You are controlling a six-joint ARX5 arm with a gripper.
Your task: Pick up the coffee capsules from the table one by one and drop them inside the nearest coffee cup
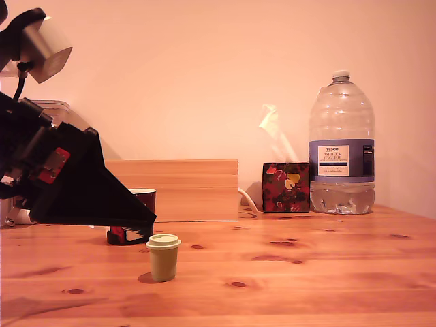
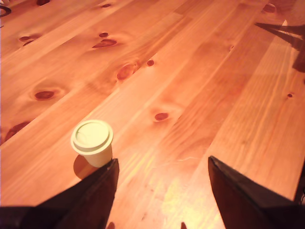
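Capsule upright on table, near front edge. Gripper just beside it, fingers wide, empty; capsule off-centre by one finger, outside gap. Risk: closing or advancing now knocks capsule over. Cup behind, partly hidden by arm.

coffee cup mostly hidden behind the tool, bottle label print too small to read

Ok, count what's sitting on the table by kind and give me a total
Coffee capsule: 1
Coffee cup, mostly hidden behind the gripper: 1
Floral tissue box: 1
Large water bottle: 1
Plain wooden box: 1
Total: 5
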